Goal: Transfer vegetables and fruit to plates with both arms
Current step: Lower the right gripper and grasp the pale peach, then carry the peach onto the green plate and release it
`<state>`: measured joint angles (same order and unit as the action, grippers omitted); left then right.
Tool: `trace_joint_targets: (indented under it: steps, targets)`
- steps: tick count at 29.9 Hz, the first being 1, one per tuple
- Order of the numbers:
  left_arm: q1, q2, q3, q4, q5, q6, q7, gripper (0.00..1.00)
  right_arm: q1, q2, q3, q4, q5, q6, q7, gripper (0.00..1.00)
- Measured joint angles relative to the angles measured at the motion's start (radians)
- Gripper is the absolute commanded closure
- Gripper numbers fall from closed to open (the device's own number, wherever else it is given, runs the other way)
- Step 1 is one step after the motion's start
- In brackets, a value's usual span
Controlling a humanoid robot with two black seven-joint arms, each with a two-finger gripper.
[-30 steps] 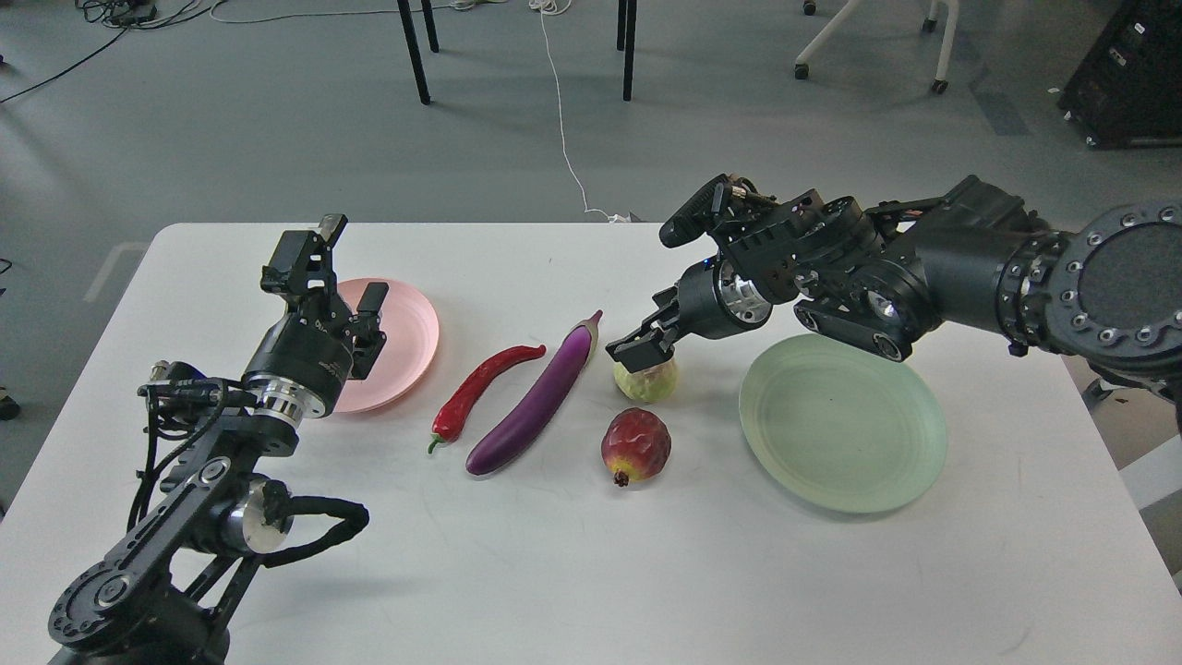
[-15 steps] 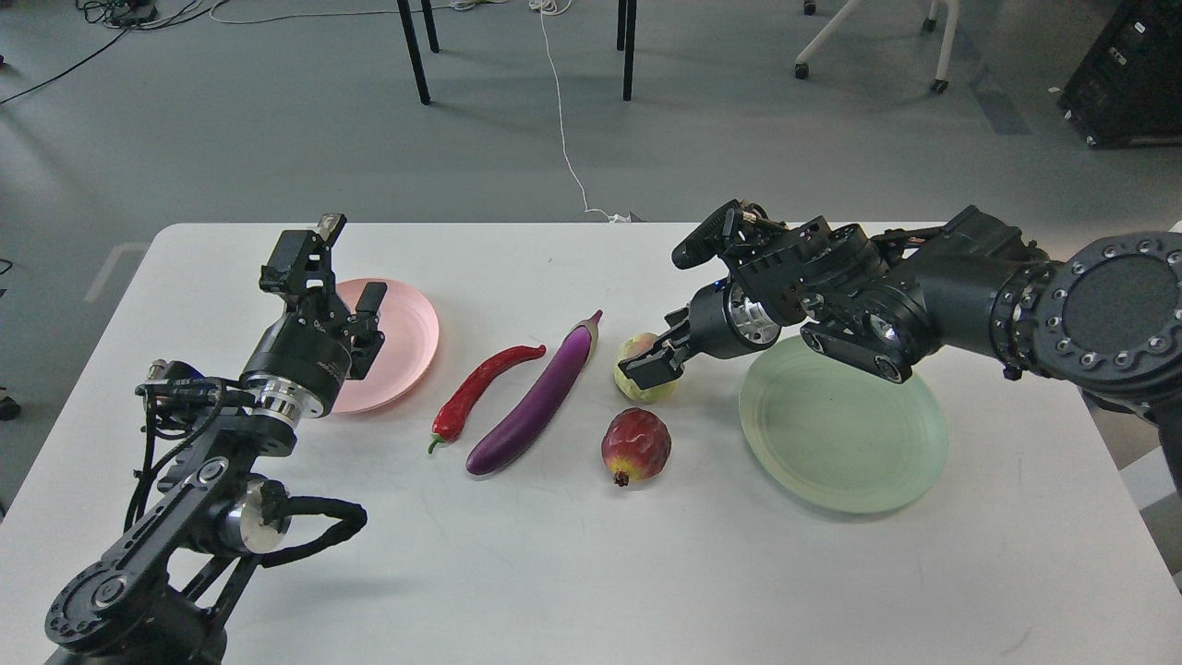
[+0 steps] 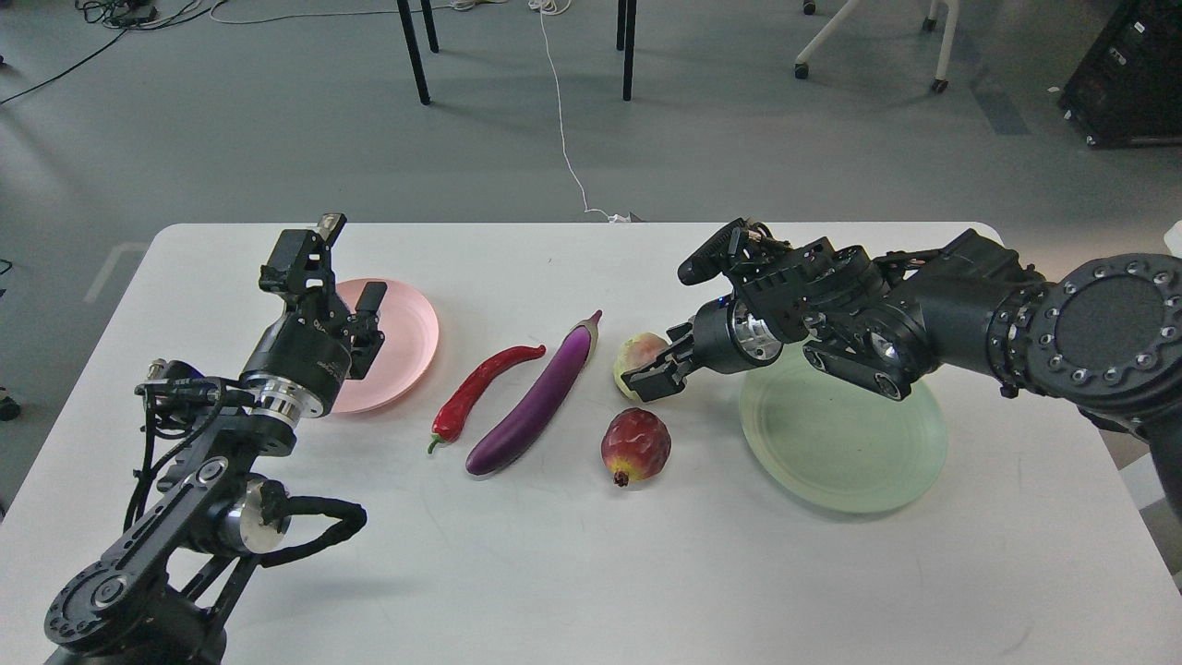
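The white desk (image 3: 572,573) carries everything, laid out in a row so each arm has its own side to serve. The right arm reaches in low across the far edge of the green plate (image 3: 845,443), the bigger of the two plates, which sits nearest that arm, probably as the drop spot for the fruit. The left arm stands raised over the near rim of the smaller pink plate (image 3: 411,332), likely waiting for its turn with the vegetables. Between the plates the long purple eggplant (image 3: 540,397) lies on a slant, with the red chili pepper (image 3: 480,388) just beside it on the left, both untouched on the desk.

To the right of the eggplant sit the two fruits: the dark red fruit (image 3: 635,445) nearer me, the pale yellow-green fruit (image 3: 637,356) behind it. The right tool (image 3: 657,374) is at the pale fruit's right side, touching or nearly so; whether it is clamped, I cannot tell. The left tool (image 3: 337,277) has its fingers apart, holding nothing.
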<state>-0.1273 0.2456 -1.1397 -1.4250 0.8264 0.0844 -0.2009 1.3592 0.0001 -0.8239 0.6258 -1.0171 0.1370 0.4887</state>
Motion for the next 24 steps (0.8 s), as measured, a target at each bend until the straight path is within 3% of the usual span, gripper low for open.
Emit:
trace_joint_targets:
  steps: [1,3,19,24]
  targets:
    - [0.000,0.000,0.000,0.000,0.000,0.000,0.000,0.01,-0.001,0.000,-0.001,-0.002,0.000,0.000,0.000,0.43]
    - [0.000,0.000,0.000,0.000,0.000,0.000,0.000,0.01,-0.003,0.000,-0.002,-0.004,0.000,0.000,0.000,0.51]
    - [0.000,0.001,-0.002,0.001,0.000,0.000,0.000,0.01,0.075,-0.004,-0.014,0.024,-0.011,0.009,0.000,0.51]
    - [-0.001,0.004,0.000,0.001,0.000,-0.001,0.000,0.01,0.183,-0.111,-0.031,0.153,-0.027,0.012,0.000,0.51]
